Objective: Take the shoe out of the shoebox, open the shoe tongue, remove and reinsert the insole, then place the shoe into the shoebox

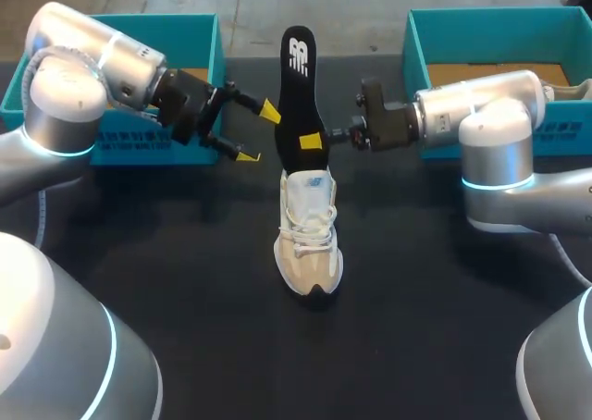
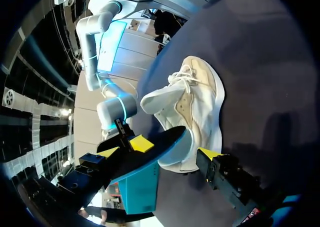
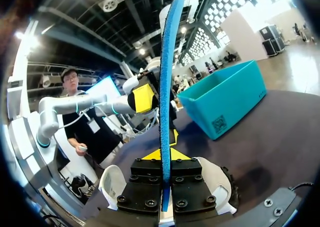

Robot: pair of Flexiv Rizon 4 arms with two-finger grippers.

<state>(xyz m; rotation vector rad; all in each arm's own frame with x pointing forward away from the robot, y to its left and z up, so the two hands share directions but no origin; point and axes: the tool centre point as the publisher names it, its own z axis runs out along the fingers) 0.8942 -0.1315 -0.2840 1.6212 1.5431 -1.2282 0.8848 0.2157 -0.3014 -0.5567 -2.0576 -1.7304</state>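
Currently right end effector [image 1: 317, 141] clamped on upright insole [image 1: 298, 78], lower end inside white sneaker [image 1: 310, 244]; left end effector [image 1: 258, 133] open at insole's 9 o'clock

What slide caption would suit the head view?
Upright black insole held by right gripper over white shoe; left gripper open alongside.

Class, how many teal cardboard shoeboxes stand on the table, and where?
2. One teal cardboard shoebox sits back left behind the left arm, the other back right behind the right arm.
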